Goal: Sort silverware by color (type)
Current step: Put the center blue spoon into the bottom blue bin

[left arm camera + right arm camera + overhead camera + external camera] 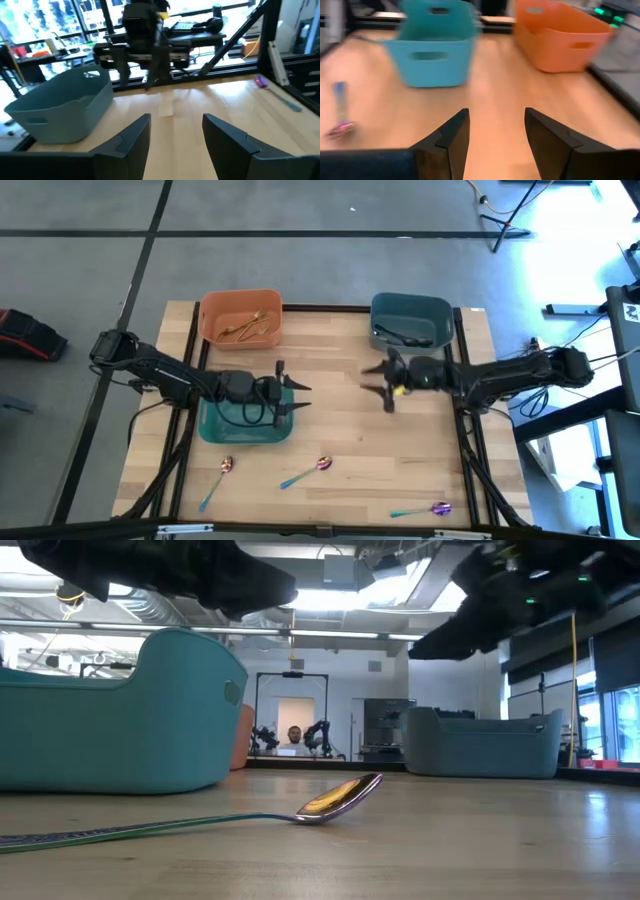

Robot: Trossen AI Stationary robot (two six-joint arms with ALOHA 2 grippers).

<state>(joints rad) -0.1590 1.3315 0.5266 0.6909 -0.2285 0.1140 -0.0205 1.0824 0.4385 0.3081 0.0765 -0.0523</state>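
Three iridescent purple spoons with teal handles lie flat on the wooden table near its front edge: one at the left [222, 472], one in the middle [310, 470] and one at the right [425, 509]. Gold silverware [248, 328] lies in the orange bin [212, 308], and black silverware [405, 337] in the grey-blue bin [440, 310]. My left gripper [297, 397] hovers open at the right rim of the teal bin [215, 430]. My right gripper [378, 380] hovers open in front of the grey-blue bin. Nothing is between either pair of fingers [175, 120] [495, 115].
The two grippers face each other across the bare middle of the table [335, 360]. The black frame rails [465, 440] run along the table's left and right sides. In the low view, the middle spoon [330, 802] lies with its bowl raised off the wood.
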